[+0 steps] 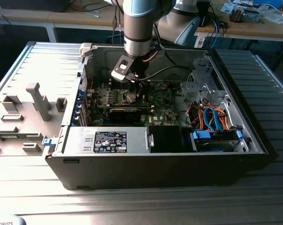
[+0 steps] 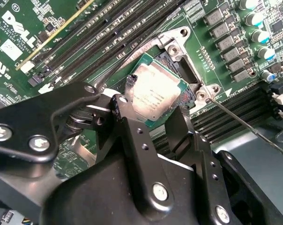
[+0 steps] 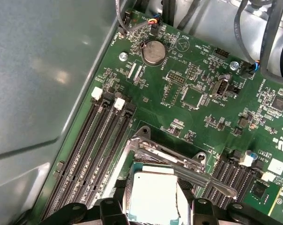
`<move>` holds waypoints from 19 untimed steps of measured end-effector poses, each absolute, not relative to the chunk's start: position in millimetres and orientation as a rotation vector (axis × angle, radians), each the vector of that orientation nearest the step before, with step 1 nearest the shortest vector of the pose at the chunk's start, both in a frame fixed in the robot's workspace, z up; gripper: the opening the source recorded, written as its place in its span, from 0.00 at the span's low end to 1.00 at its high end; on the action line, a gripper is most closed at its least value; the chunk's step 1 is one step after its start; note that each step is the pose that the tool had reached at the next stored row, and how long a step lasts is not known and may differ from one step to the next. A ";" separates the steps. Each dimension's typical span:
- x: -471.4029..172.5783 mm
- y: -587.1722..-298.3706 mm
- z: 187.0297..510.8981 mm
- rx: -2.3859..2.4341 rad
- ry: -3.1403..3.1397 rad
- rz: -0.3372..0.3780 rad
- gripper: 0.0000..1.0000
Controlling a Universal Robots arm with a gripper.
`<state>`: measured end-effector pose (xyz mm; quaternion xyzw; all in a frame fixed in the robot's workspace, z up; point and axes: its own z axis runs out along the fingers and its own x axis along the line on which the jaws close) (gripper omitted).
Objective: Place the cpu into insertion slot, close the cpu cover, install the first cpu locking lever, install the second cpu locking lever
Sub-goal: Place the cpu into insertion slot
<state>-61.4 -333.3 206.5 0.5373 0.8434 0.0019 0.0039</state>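
Observation:
In the exterior view my gripper reaches down into the open computer case, right over the insertion slot on the green board. In both wrist views the cpu, a silver square chip, sits between my black fingertips, and the gripper is shut on its two edges. The chip is over the slot, whose dark contacts show past one edge. The cpu cover stands raised at the slot's far edge. Two thin locking levers are swung out free.
Long black memory slots run beside the socket. The case's grey wall stands close along them. A drive cage and orange and blue cables fill the exterior view's right. The power supply lies at the front.

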 end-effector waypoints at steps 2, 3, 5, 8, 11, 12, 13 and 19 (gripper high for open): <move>-61.5 -334.2 205.1 1.684 2.643 0.005 0.54; -61.5 -334.3 204.7 1.684 2.643 0.005 0.54; -61.4 -334.7 203.7 1.683 2.643 0.006 0.54; -61.5 -335.0 203.1 1.683 2.644 0.005 0.54; -61.3 -334.8 203.8 1.683 2.644 0.007 0.54; -61.4 -334.9 204.6 1.683 2.644 0.006 0.54; -61.4 -334.9 204.7 1.683 2.644 0.006 0.54; -61.4 -335.5 205.8 1.683 2.644 0.006 0.54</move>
